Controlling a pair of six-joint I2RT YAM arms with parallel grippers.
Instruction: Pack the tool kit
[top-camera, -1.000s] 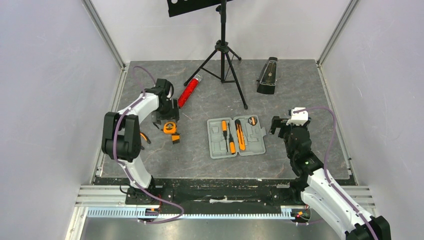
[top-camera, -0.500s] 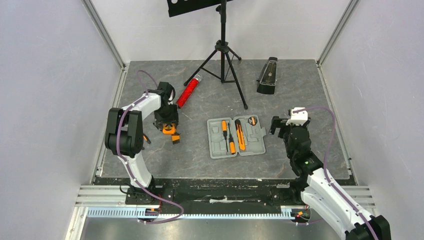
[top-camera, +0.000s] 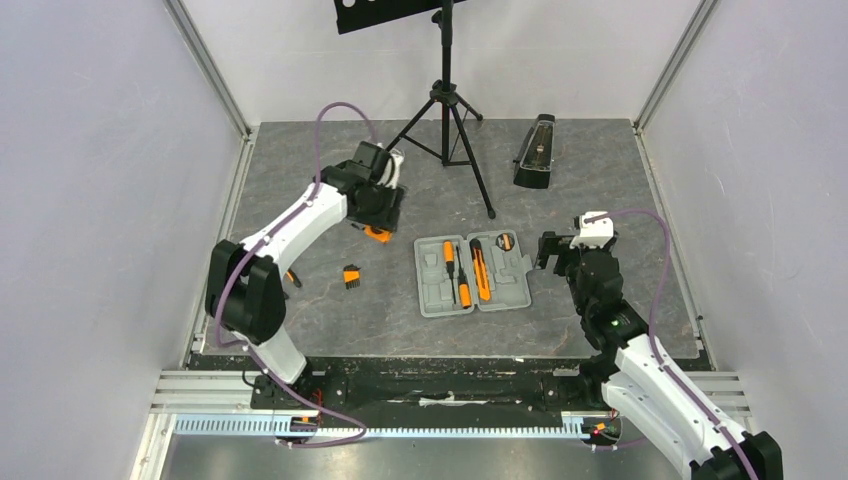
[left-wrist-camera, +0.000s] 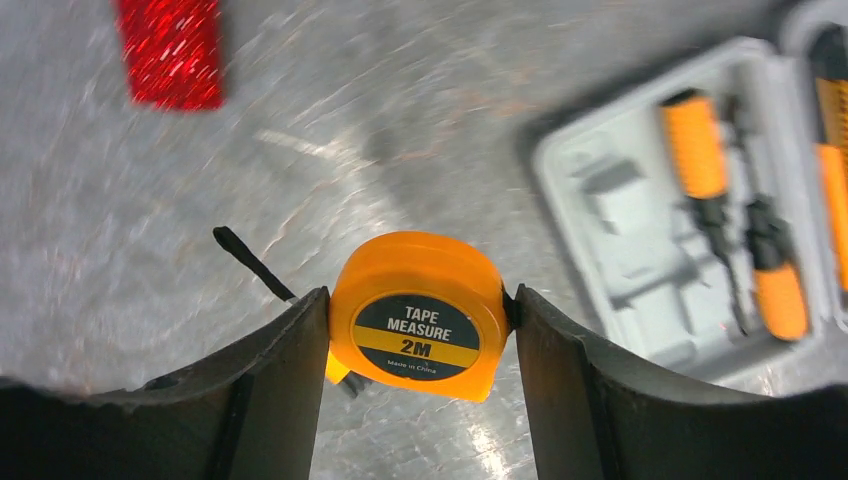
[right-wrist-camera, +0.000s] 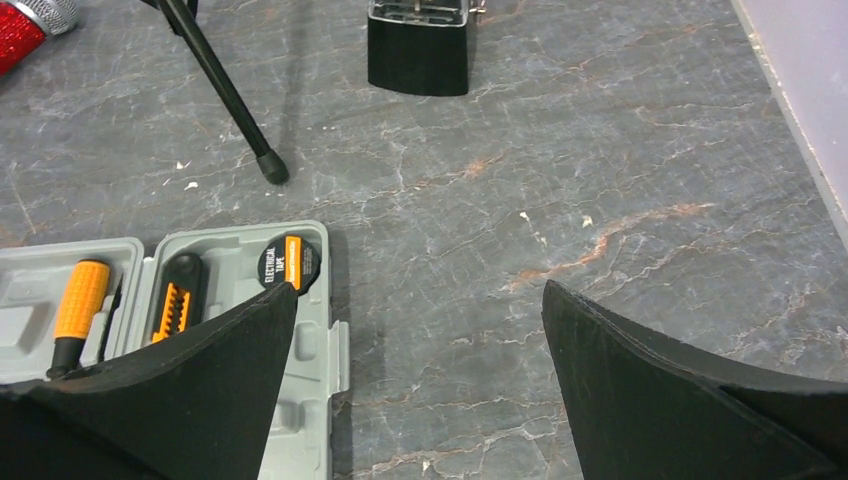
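The left arm stretches forward, left pincer (left-wrist-camera: 415, 320) clamped (fingers (left-wrist-camera: 290, 380) apart); right arm low, right pincer (right-wrist-camera: 418, 300) agape.

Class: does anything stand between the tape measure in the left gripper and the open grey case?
Nothing visible does. The left gripper holds the tape measure just left of the case, with only bare tabletop between them.
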